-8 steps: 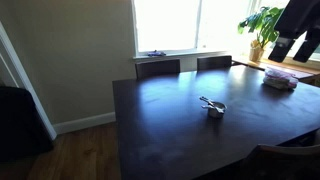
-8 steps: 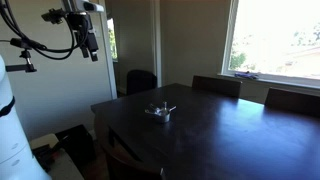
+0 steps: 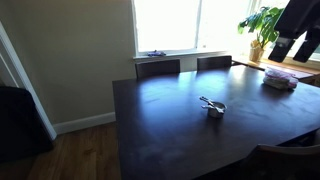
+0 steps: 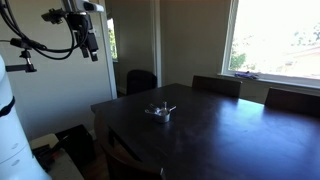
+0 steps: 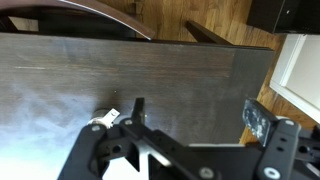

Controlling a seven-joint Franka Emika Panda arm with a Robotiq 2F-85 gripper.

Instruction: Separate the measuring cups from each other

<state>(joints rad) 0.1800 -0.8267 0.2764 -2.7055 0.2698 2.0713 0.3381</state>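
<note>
The measuring cups [image 3: 213, 106] are a small shiny silver cluster, nested together with thin handles sticking out, near the middle of the dark table [image 3: 165, 135]. They also show in an exterior view [image 4: 160, 111]. My gripper [image 4: 90, 48] hangs high above and well off to the side of them, near the table's edge in both exterior views [image 3: 287, 48]. In the wrist view the gripper [image 5: 198, 114] is open and empty over the dark tabletop. A small shiny bit [image 5: 108, 118] shows beside one finger; I cannot tell what it is.
Chairs [image 3: 157, 67] stand along the table's far side under a bright window. A filled clear plastic bag [image 3: 279, 81] lies near the table's edge by a potted plant [image 3: 262, 25]. Wooden floor [image 5: 215, 22] shows beyond the table edge. The black device with cables [image 4: 30, 45] is my own gripper.
</note>
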